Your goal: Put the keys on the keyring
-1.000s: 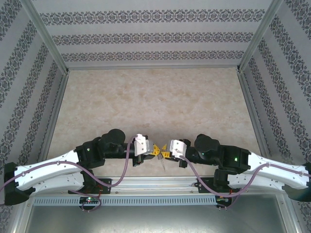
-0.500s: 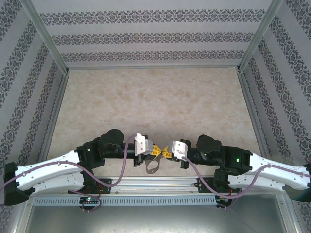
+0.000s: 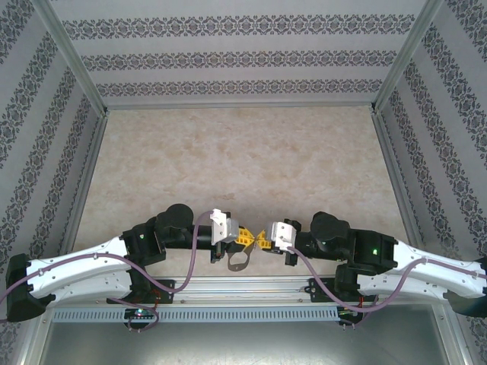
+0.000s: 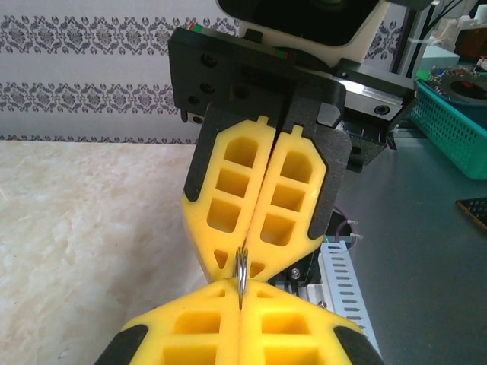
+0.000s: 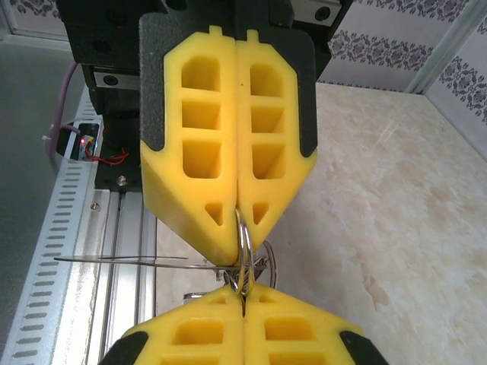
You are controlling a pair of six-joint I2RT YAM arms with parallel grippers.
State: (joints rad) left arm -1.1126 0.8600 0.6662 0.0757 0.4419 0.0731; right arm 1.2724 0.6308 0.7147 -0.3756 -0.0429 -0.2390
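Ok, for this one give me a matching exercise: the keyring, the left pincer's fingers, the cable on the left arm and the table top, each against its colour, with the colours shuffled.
Things
1. keyring
2. fingers of the left pincer
3. cable on the left arm
4. table top

Colours
A. purple
B. pale marbled beige
C. yellow
D. grey metal

Pairs: 1-D, 2-C, 3-A, 4-B.
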